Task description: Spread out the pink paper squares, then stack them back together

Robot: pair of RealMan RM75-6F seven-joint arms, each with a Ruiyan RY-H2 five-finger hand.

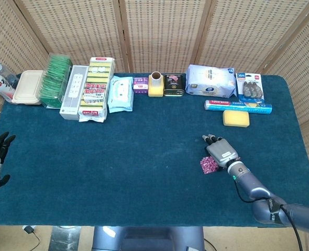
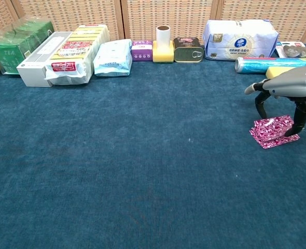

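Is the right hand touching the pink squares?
Touching. In the chest view, a fingertip of the right hand presses down on the pink squares; other fingers hang clear above them.

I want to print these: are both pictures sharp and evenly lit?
Head view: even, soft light, sharp throughout, right hand small. Chest view: also sharp, the squares crisp, with a faint shadow under them; the right hand is cut by the frame edge. A small spot of glare on the upper square in the chest view.
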